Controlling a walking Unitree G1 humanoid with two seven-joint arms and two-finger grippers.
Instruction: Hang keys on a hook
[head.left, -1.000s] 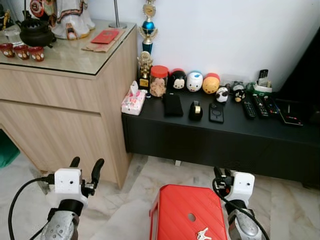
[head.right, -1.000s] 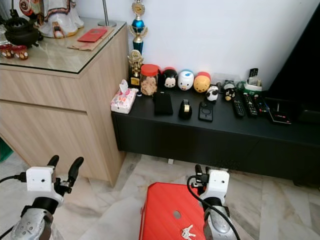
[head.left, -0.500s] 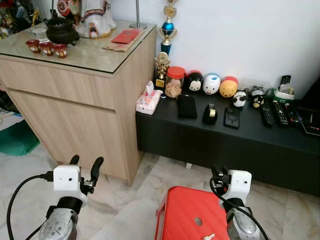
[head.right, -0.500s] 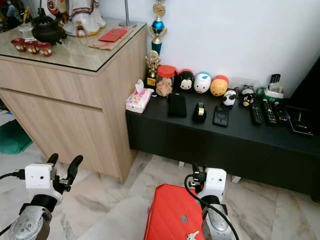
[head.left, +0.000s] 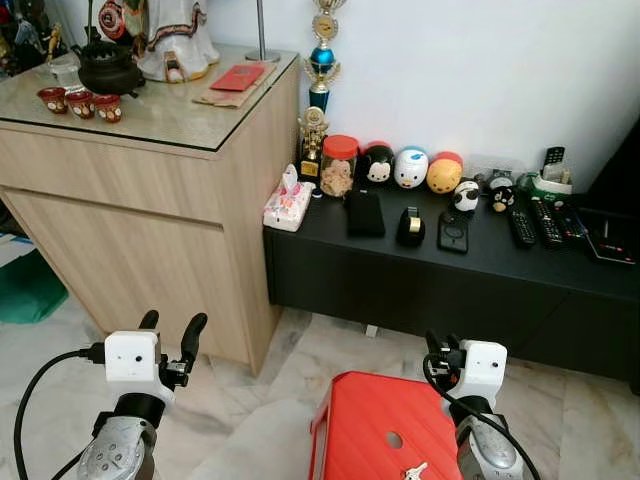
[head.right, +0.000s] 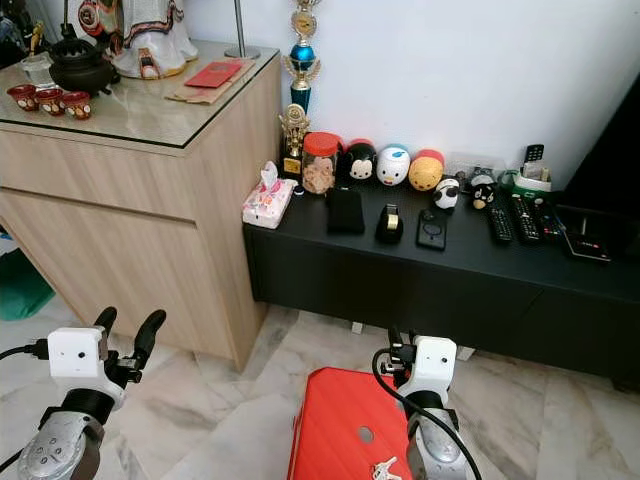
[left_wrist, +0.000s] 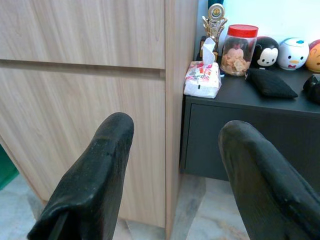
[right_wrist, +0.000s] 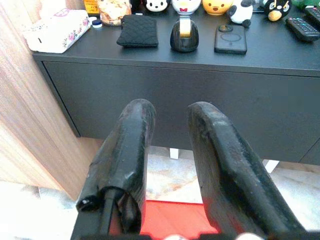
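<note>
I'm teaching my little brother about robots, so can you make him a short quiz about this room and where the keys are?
1. True or false: the small silver keys lie on the red plastic stool.
2. Which tool is nearer the keys? A. left tool B. right tool
3. Fill in: the red-lidded clear jar stands on the long black ____.

Key: 1 true. 2 B. 3 cabinet.
</note>
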